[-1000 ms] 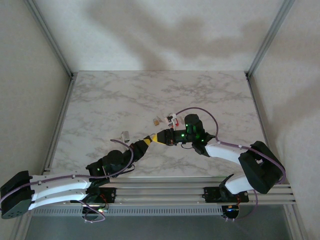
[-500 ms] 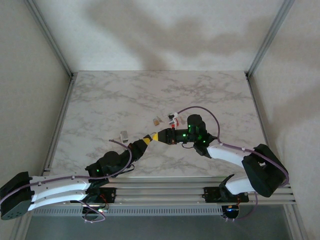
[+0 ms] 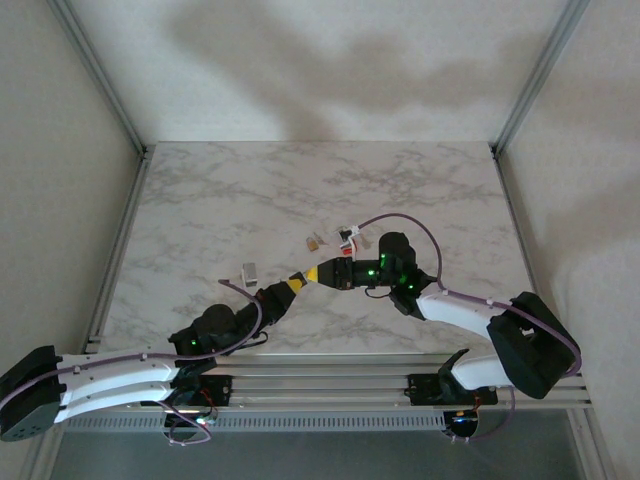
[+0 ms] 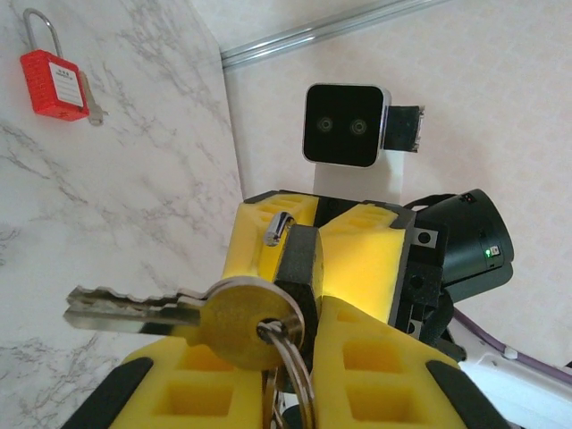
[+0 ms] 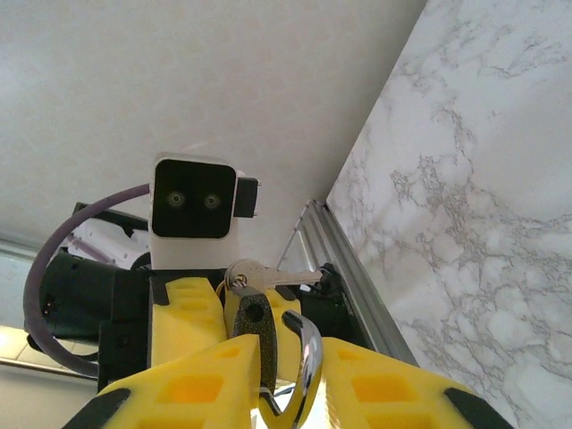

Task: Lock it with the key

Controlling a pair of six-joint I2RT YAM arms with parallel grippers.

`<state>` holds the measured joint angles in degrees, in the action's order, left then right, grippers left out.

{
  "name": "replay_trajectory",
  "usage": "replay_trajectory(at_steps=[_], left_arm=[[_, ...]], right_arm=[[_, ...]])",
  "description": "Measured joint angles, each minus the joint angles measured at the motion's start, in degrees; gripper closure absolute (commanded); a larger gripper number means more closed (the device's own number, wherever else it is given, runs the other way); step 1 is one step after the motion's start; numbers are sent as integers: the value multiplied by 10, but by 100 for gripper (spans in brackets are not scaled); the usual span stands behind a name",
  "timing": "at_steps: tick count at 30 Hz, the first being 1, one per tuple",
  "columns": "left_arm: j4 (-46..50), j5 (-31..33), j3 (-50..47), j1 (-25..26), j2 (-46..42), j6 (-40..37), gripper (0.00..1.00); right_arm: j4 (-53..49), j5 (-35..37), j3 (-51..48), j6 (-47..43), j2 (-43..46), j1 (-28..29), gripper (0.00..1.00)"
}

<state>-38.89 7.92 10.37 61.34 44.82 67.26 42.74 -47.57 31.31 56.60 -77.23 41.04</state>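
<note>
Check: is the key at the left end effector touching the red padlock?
Apart. The left wrist view shows the red padlock lying on the table, with bare marble between it and the key.

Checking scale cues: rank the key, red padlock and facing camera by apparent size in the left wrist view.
1. key, nearest the lens, so enlarged
2. camera
3. red padlock, only slightly smaller than the camera

Robot lab test cell, marble-patterned table (image 3: 200, 200), aluminium frame posts (image 3: 100, 72), plain white walls (image 3: 330, 60).
</note>
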Motion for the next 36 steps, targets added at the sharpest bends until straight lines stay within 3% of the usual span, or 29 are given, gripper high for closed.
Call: replay_trajectory(at_steps=[18,28,36], left_arm=[[-10,-16,-18,8,-19,-2,100],[-23,-20,-30,8,-32,-7,100],[-31,-28,-35,9,-46,-33,100]], right_arm=[[22,14,-17,2,14,0,86],[40,12,-18,3,17,3,100],[71,1,-24,9,19,4,100]])
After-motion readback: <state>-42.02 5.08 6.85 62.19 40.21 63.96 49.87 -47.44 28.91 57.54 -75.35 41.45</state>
